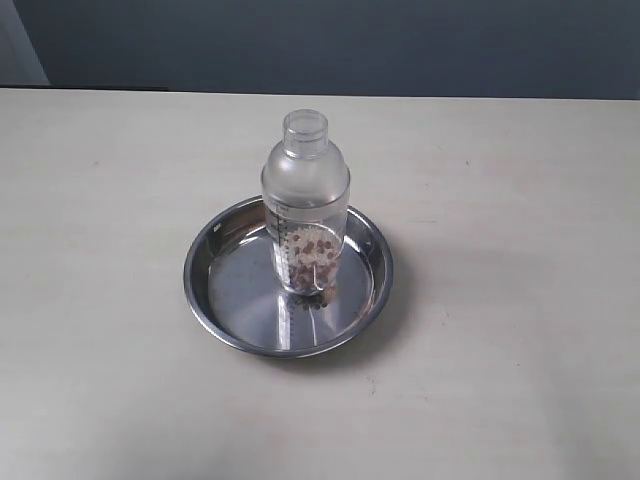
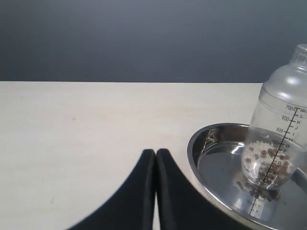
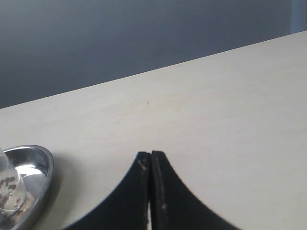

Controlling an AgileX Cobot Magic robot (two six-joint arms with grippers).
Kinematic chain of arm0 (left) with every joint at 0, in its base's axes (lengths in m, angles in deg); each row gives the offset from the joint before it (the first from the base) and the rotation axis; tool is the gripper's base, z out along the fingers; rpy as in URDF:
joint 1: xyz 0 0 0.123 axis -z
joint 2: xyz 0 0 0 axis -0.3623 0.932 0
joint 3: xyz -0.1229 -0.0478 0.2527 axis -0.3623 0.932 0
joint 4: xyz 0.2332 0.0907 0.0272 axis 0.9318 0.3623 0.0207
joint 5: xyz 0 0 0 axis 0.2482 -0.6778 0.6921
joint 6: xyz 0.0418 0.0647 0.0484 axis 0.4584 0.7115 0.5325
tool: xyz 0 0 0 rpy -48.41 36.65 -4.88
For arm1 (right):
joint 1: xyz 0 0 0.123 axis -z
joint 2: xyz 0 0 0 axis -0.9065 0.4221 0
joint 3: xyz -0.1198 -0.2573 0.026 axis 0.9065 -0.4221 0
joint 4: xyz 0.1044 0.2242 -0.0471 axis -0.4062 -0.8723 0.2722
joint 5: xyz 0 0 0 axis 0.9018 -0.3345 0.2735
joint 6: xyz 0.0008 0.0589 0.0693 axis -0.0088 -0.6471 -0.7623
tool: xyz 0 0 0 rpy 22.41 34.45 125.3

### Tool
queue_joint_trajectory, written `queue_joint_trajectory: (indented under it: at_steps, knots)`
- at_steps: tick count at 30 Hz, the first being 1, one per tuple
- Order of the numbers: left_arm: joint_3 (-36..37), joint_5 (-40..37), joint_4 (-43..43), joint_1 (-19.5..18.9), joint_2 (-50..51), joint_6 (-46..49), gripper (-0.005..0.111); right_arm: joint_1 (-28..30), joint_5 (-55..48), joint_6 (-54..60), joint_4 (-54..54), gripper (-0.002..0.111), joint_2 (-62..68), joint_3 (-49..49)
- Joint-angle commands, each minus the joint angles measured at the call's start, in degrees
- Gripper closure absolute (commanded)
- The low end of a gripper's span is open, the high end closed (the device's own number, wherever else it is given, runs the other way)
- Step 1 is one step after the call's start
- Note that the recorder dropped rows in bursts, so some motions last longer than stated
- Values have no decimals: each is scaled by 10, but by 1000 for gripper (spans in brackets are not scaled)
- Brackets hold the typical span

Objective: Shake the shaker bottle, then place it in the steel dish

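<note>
The clear shaker bottle (image 1: 305, 205) stands upright inside the steel dish (image 1: 225, 300) at the middle of the table, brownish bits at its bottom. No arm shows in the exterior view. In the left wrist view my left gripper (image 2: 156, 152) is shut and empty, its black fingers pressed together over bare table, apart from the dish (image 2: 211, 163) and the bottle (image 2: 280, 124) standing in it. My right gripper (image 3: 150, 154) is likewise shut and empty, away from the dish rim (image 3: 43, 172); only a sliver of the bottle (image 3: 8, 184) shows there.
The pale wooden table (image 1: 520, 180) stretches all round the dish. A dark blue-grey wall (image 1: 320, 40) runs behind the table's far edge. No other objects are in view.
</note>
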Motion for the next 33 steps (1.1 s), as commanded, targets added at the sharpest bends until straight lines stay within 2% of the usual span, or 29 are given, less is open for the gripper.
queue_joint_trajectory:
  at_steps: [1, 6, 33]
  knots:
    - [3, -30, -5, -1, -5, 22, 106, 3, 4, 2, 0, 109, -3, -1]
    - [3, -30, -4, -1, -5, 61, 106, 3, 4, 2, 0, 109, -3, -1]
    - [3, -30, -4, -1, -5, 58, 106, 3, 4, 2, 0, 109, -3, -1]
